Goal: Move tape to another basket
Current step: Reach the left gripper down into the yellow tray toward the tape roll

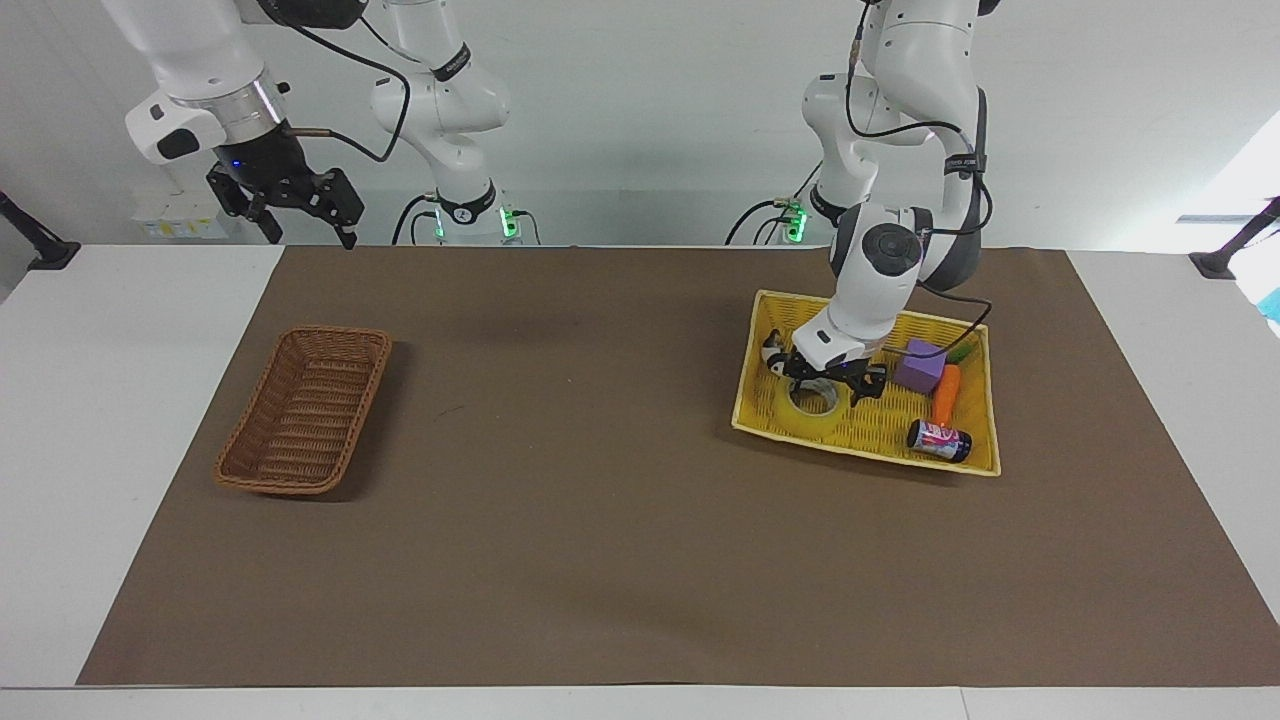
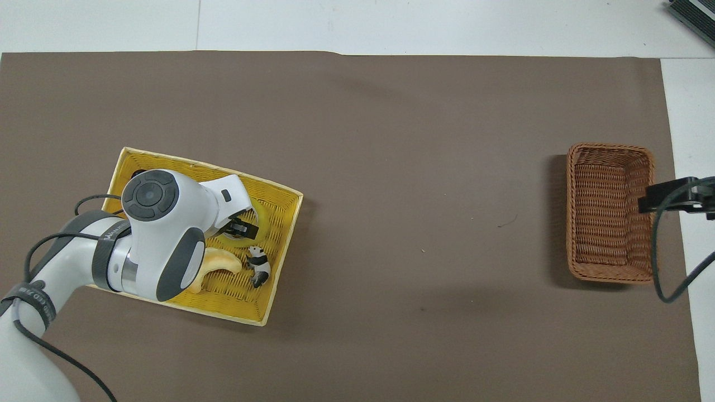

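There are two baskets. The brown basket [image 1: 305, 410] sits at the middle left of the facing view. The yellow basket [image 1: 975, 455] sits at the middle right. It holds one tape [image 1: 812, 408], one purple block [image 1: 920, 365], one carrot [image 1: 945, 392], one little panda [image 2: 259, 265], one banana [image 2: 218, 261] and one small can [image 1: 938, 441] (its label is too small to read). The left gripper [image 1: 826, 376] is spread open right over the tape. The right gripper [image 1: 290, 200] waits open, high at the upper left.
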Robot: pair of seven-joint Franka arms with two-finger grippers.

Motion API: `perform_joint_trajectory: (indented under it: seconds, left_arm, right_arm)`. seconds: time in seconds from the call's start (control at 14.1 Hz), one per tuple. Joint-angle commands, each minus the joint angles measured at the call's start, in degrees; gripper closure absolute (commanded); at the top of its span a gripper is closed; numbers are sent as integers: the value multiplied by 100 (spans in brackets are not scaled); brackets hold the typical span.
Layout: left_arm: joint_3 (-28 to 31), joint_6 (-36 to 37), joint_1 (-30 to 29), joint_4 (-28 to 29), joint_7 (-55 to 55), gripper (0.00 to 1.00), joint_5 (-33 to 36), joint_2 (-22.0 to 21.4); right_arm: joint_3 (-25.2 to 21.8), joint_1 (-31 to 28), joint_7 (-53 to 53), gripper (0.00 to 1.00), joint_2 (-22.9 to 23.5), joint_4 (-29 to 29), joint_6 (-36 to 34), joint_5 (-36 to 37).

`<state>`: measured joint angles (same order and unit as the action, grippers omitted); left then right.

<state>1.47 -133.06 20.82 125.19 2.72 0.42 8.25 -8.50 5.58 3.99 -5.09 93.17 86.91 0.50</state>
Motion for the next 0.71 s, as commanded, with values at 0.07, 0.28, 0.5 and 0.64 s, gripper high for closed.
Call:
perform_joint_trajectory:
  seconds: [0.07,0.28,0.5,0.64]
  left_arm:
    - [90,-27,141,146,10,75,38,-140]
    - [90,289,141,59,-34,100,20,-140]
    - [99,1042,115,-414,-87,100,-156,-9]
    - [108,1448,54,-688,-70,100,-173,-43]
  right_arm:
    - [24,-57,-64,0,-97,148,133,-103]
    - [24,-57,-64,0,-97,148,133,-103]
    - [24,-57,-65,0,-97,157,133,-103]
    - [24,-57,-65,0,-97,157,124,-120]
